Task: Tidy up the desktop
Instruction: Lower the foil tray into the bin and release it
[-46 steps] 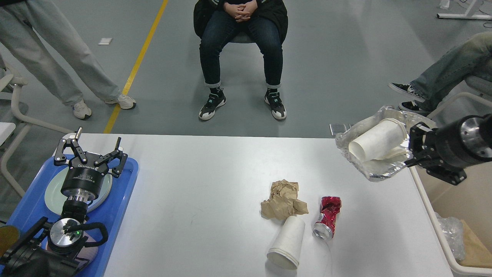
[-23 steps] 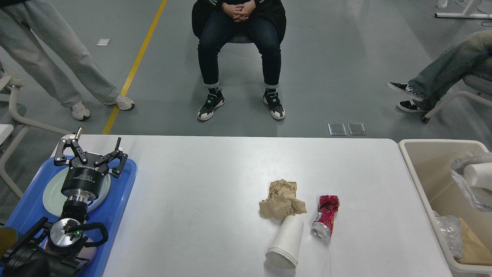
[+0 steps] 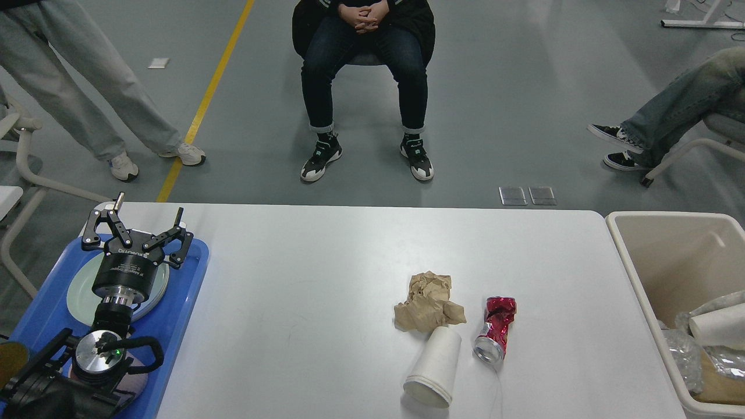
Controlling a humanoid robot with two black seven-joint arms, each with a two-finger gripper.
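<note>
The white desktop (image 3: 326,273) fills the lower middle of the head view. On it, right of centre, lie a crumpled brown paper ball (image 3: 429,301), a white paper cup (image 3: 433,366) on its side and a crushed red can (image 3: 495,329). My left gripper (image 3: 138,224) hovers open over the blue tray (image 3: 186,302) at the left edge, nothing between its fingers. My right gripper is out of view. A clear plastic container with a white cup (image 3: 717,326) in it is held by my right gripper inside the beige bin (image 3: 640,279) at the right.
A pale green plate (image 3: 78,291) rests in the blue tray under my left arm. The bin also holds clear plastic wrap (image 3: 678,349) and brown paper. Beyond the table's far edge, one person sits facing me; other people's legs show at the left and right.
The clear container with the white cup travelled from above the table's right corner into the bin and is still held there by my right gripper. My right arm has left the view. The left arm stayed still.
</note>
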